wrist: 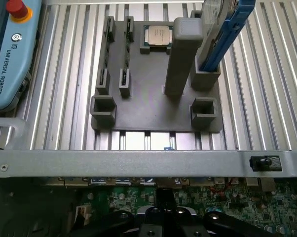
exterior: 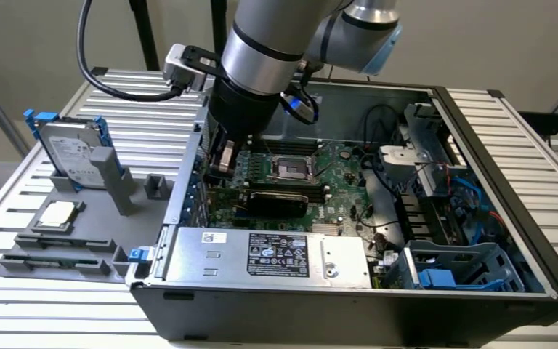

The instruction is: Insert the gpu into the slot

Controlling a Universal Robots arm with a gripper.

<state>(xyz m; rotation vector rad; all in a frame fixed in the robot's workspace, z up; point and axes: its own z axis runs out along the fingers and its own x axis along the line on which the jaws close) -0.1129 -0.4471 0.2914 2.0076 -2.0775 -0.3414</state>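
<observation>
A pale wall at the back, a ribbed aluminium table in front of it, and on the table the open computer case, lying on its side. Take the silver power supply along the case's near wall as the marker. Just behind it, on the green motherboard, there's the gpu: a long black card on edge, running parallel to the power supply's long side. Is it fully home? Can't tell from here.

The arm reaches down at a slant into the case. The gripper hangs farther from the power supply than the card, near the card's end by the case's rear wall. Touching it or not, can't say, and whether it's shut or open can't be made out, but there's nothing in its grasp.

Off to the exterior view's left of the power supply, outside the case, sits a grey fixture. It carries a processor chip and an upright hard drive in a blue frame.
</observation>
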